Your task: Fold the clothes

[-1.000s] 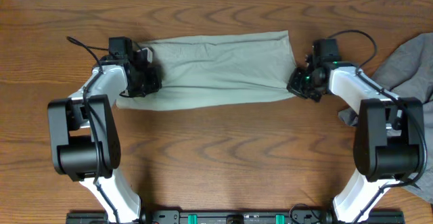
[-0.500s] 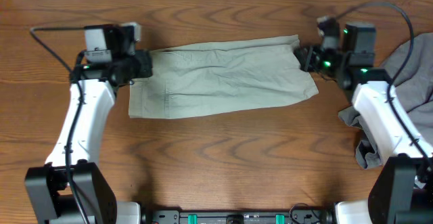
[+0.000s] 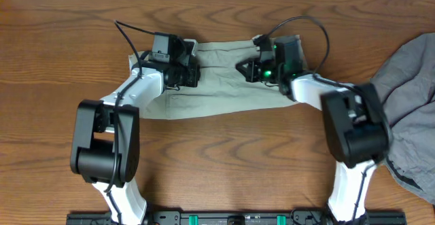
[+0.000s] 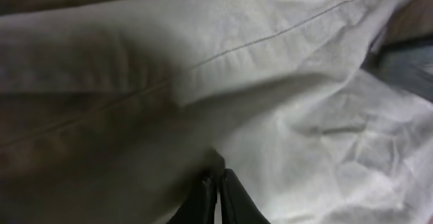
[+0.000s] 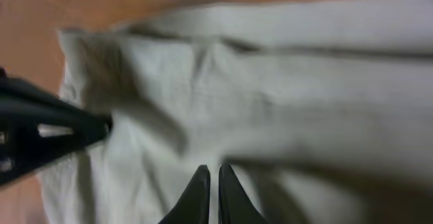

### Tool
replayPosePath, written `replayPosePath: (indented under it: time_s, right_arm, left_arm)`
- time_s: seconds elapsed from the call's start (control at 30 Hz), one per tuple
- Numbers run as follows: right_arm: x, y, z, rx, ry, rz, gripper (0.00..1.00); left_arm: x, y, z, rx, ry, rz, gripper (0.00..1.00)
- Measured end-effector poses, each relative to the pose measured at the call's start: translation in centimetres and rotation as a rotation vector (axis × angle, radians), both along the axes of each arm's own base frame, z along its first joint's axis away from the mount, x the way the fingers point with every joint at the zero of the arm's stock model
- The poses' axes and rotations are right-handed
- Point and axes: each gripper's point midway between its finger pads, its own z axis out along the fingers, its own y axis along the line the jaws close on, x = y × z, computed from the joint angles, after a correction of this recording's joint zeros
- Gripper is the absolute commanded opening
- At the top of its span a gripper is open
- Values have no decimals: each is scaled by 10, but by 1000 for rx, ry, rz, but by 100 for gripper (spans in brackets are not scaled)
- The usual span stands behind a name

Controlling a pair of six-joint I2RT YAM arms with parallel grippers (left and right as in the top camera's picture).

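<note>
A pale green garment [image 3: 217, 97] lies flat at the far middle of the wooden table. My left gripper [image 3: 190, 74] is over its left half. In the left wrist view its fingers [image 4: 218, 183] are shut and empty above the garment [image 4: 291, 68], which is in shadow on their left side. My right gripper [image 3: 243, 68] is over the garment's right half, facing the left one. Its fingers [image 5: 211, 176] are closed, with the garment [image 5: 304, 102] at their tips. The left gripper's dark finger [image 5: 61, 126] shows at the left of the right wrist view.
A pile of grey clothing [image 3: 408, 102] lies at the table's right edge, beside the right arm. The wooden table [image 3: 217, 157] stretches in front of the garment. Cables loop over both arms.
Both grippers have swung from the garment's far outer corners in toward its middle and now face each other closely. The garment looks about as long from side to side as before.
</note>
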Motion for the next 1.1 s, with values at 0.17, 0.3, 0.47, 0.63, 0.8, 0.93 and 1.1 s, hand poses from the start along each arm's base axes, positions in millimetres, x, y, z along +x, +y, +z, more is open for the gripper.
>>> replayPosePath:
  time_s: [0.17, 0.3, 0.47, 0.63, 0.8, 0.93, 1.1]
  right_arm:
    - [11, 6, -32, 67, 119, -60, 1]
    - [32, -23, -36, 96, 198, -181, 1]
    - [59, -87, -36, 108, 213, -333, 1]
    - [67, -136, -35, 142, 228, -401, 1]
    - [66, -163, -33, 190, 246, -408, 2]
    - [59, -167, -31, 235, 257, -353, 2]
    - [49, -156, -25, 280, 273, -272, 2]
  left_arm:
    - [3, 10, -6, 57, -3, 33, 7]
    - [-3, 28, -16, 151, 34, 77, 7]
    - [-1, 61, -21, 245, 44, 148, 7]
    - [0, 106, -25, 283, 73, 241, 7]
    - [-5, 138, -28, 297, 117, 308, 9]
    - [-16, 157, -32, 281, 172, 349, 51]
    - [-24, 171, -28, 182, 225, 420, 67]
